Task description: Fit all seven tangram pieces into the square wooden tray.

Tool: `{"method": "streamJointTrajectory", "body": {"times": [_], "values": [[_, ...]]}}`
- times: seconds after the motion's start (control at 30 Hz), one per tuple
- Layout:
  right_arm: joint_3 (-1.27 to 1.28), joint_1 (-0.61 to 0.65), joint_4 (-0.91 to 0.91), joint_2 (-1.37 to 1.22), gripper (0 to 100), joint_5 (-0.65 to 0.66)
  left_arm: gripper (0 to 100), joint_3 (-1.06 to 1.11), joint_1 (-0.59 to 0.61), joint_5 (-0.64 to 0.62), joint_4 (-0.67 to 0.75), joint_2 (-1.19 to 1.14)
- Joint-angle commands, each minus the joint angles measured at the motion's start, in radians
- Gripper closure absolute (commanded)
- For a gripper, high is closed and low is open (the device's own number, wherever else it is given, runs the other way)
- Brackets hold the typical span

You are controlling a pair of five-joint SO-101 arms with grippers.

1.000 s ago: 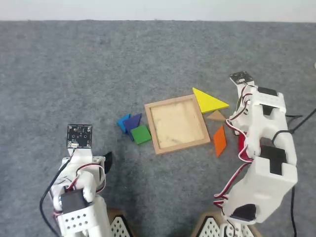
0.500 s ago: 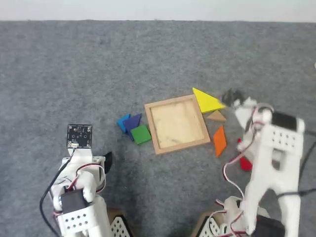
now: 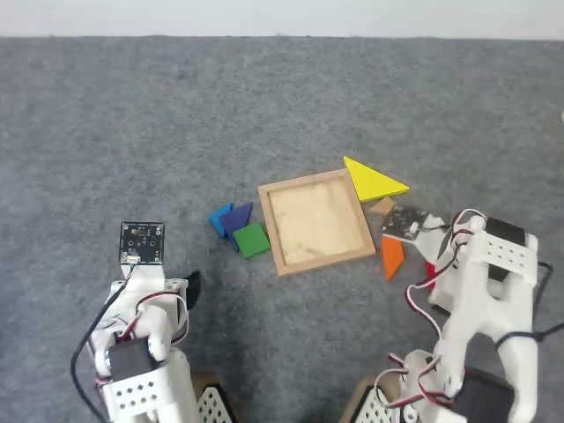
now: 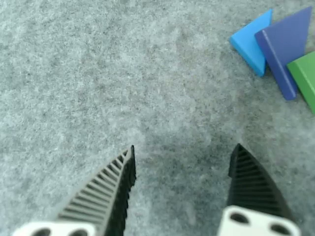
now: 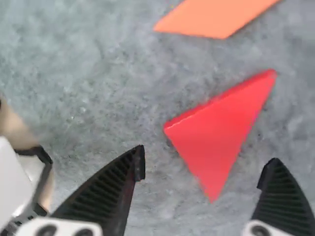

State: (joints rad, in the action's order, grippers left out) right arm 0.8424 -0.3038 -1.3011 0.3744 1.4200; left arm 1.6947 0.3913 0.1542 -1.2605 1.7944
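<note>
The square wooden tray (image 3: 267, 226) lies on the grey felt-like surface (image 3: 176, 115) between the two arms, turned slightly askew. It has a raised pale rim, and its floor is bare, light-grained wood. All seven pieces lie outside it on the surface.

On the tray's left side three pieces cluster together. A light blue triangle (image 3: 218, 218) sits farthest out, a dark blue triangle (image 3: 239, 217) is pressed against it, and a green square (image 3: 252, 240) lies just beside the tray's rim.

On the right side a large yellow triangle (image 3: 372, 181) lies at the tray's far corner. A small tan triangle (image 3: 382, 206) sits just beside the rim, partly under the right arm's wrist. An orange parallelogram (image 3: 391, 256) lies near the tray's near corner. A red triangle (image 3: 430, 269) lies apart from the tray, mostly hidden by the arm in the high view.

The right pincer (image 5: 206, 156) is spread wide, low over the surface. The red triangle's narrow corner lies between its two black ribbed fingers (image 5: 123, 177), and neither finger touches the piece.

The left pincer (image 4: 184, 149) is also spread wide and holds nothing. It hangs over bare surface, well apart from the blue and green cluster.
</note>
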Motion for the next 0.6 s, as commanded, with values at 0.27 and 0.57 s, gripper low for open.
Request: {"method": "streamJointTrajectory", "body": {"times": [0.27,0.57], "values": [[0.009,-0.054,0.196,-0.119,63.6,0.081,70,-0.012,0.000,-0.005,-0.003,0.021],[0.008,-0.007,0.219,-0.236,63.6,0.072,70,-0.012,0.000,-0.005,-0.003,0.021]]}}
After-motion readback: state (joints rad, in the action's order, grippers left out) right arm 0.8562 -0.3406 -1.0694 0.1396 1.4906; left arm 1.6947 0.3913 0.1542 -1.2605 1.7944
